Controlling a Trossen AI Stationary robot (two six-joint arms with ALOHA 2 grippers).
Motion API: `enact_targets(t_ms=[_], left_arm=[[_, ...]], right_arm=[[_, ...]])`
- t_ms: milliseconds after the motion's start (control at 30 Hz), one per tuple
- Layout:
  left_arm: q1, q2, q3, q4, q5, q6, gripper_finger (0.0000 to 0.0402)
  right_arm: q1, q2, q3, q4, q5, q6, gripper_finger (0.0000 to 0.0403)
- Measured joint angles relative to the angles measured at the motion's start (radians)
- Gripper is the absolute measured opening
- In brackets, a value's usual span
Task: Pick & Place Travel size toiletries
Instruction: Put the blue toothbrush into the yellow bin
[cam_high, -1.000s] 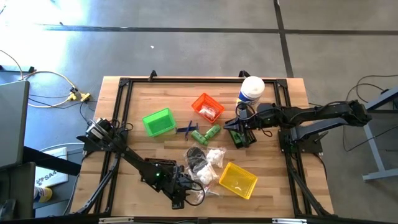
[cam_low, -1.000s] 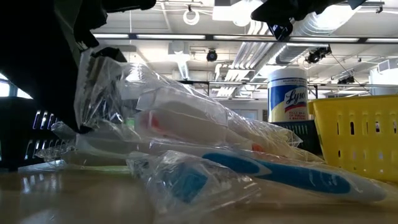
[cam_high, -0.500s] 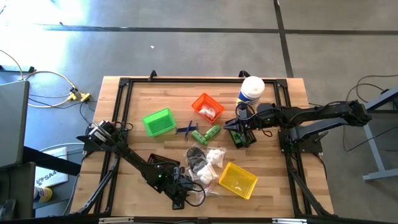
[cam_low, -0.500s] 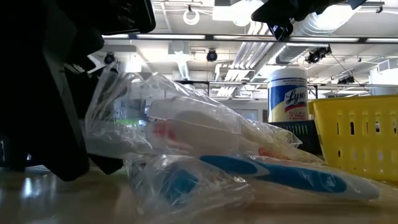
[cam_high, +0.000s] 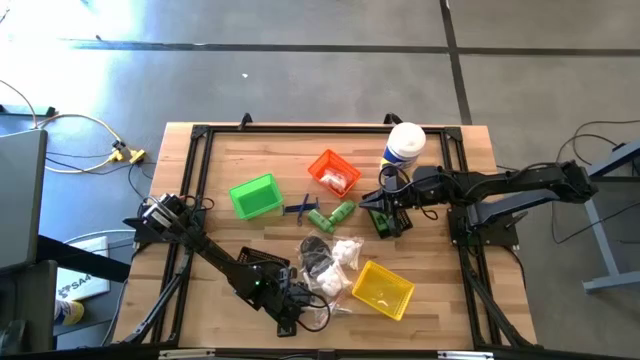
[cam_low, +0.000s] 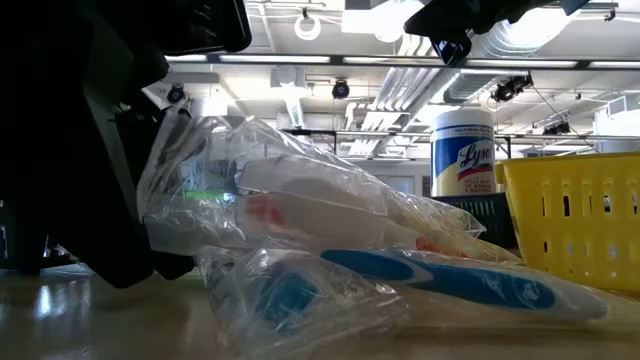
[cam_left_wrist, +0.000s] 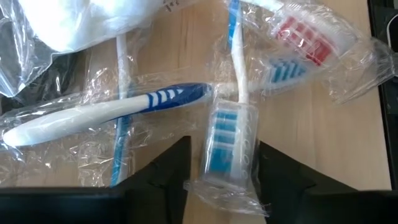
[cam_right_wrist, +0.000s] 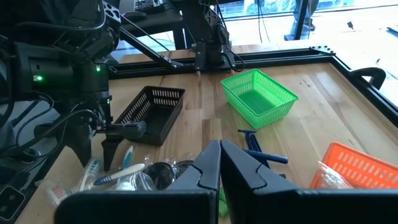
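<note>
The left gripper (cam_left_wrist: 222, 163) hovers partly open over a clear-wrapped toothbrush (cam_left_wrist: 227, 134) lying in the pile on the counter (cam_high: 215, 235), so the pick is in hand and calls for lowering and closing, while the right gripper (cam_right_wrist: 219, 163) waits clenched and empty near the green bottles (cam_high: 331, 214).

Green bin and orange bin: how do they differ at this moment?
The green bin is empty; the orange bin holds white packets. The green bin lies farther from the white canister than the orange bin. Both are small open baskets standing upright on the table.
</note>
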Motion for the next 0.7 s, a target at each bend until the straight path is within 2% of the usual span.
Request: enact_targets(t_ms=[300,467,700], left_arm=[[0.0,-0.001,0.0,0.02,0.001,0.0,0.0101],[0.0,-0.008,0.0,0.02,0.003,-0.003,0.0089],[0.0,-0.087,0.0,0.002,0.003,0.002,0.0087]], right_arm=[[-0.001,0.0,0.0,-0.004,0.0,0.0,0.0003],[-0.001,0.0,0.0,-0.004,0.0,0.0,0.0003],[-0.001,0.0,0.0,-0.005,0.0,0.0,0.0003]])
